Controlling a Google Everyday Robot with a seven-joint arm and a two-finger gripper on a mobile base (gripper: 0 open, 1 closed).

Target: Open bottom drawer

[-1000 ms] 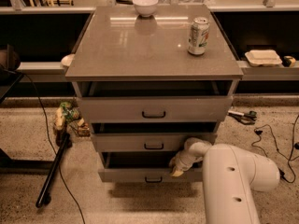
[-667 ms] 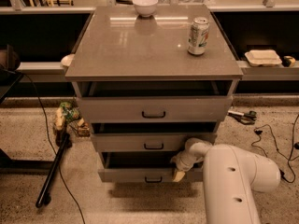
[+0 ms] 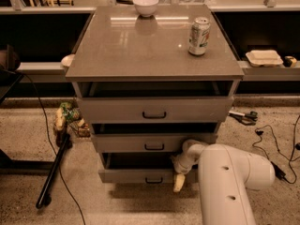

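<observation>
Our gripper (image 3: 179, 175) sits at the bottom drawer (image 3: 131, 175), just right of its handle (image 3: 153, 180), below the bench's (image 3: 140, 50) front edge, nearer its right corner. It does not grip the handle, but we cannot tell whether it grips anything else. The drawer stands partly out.

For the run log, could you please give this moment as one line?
bottom drawer: partly open | tool: at drawer front, right of handle | step: gripper opened

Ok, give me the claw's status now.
Claw: low at the front of the bottom drawer, just right of its handle, which it is not holding; whether it is open, closed or holding anything else cannot be told.
</observation>
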